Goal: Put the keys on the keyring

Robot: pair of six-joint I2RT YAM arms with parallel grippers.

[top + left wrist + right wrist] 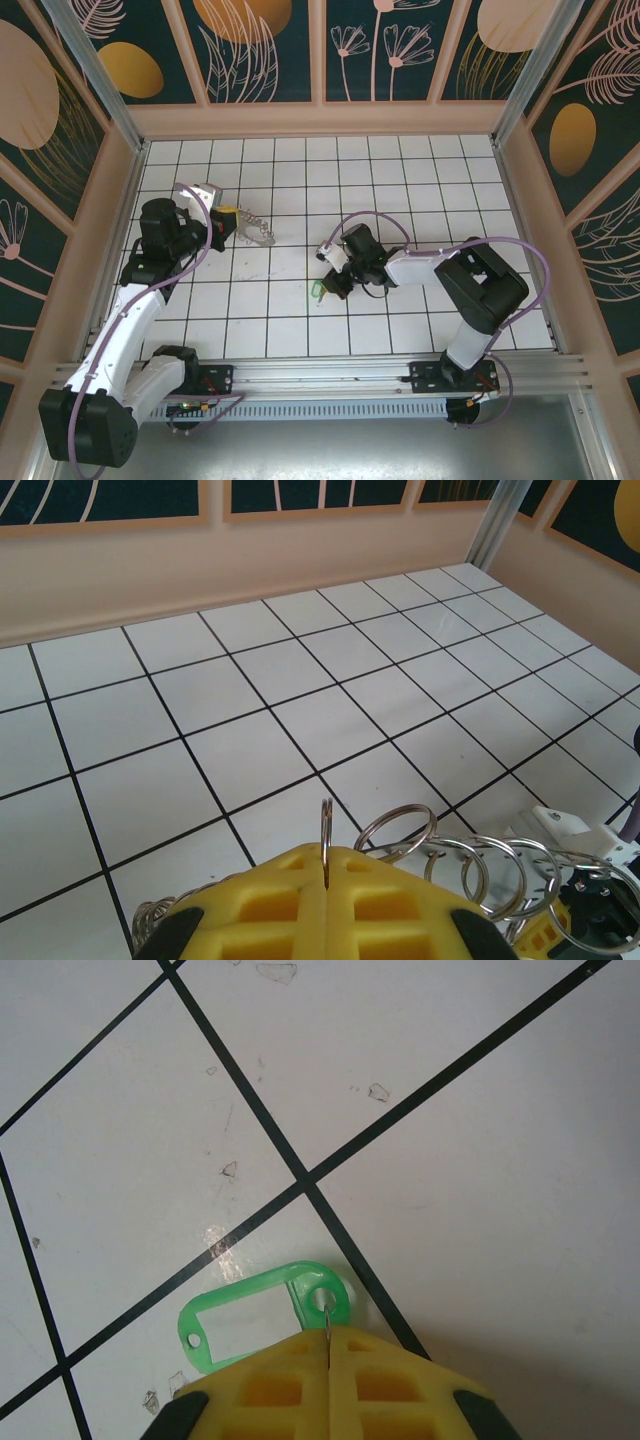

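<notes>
The keyring (257, 233) is a band of linked silvery split rings held above the white tiles at the left. My left gripper (228, 219) is shut on one end of it. In the left wrist view the yellow fingers (280, 900) pinch one upright ring (326, 825), and the other rings trail off to the right. The keys (320, 291) show as a bright green tag near the middle of the floor. My right gripper (329, 280) is shut on them. In the right wrist view the green tag (297, 1296) lies flat, and its thin metal loop is clamped between the yellow fingertips (329, 1337).
The floor (420, 190) is white tile with black grout lines, walled by peach panels (320, 118) on three sides. An aluminium rail (320, 375) with both arm bases runs along the near edge. My right arm's white wrist part (585, 832) shows low right in the left wrist view.
</notes>
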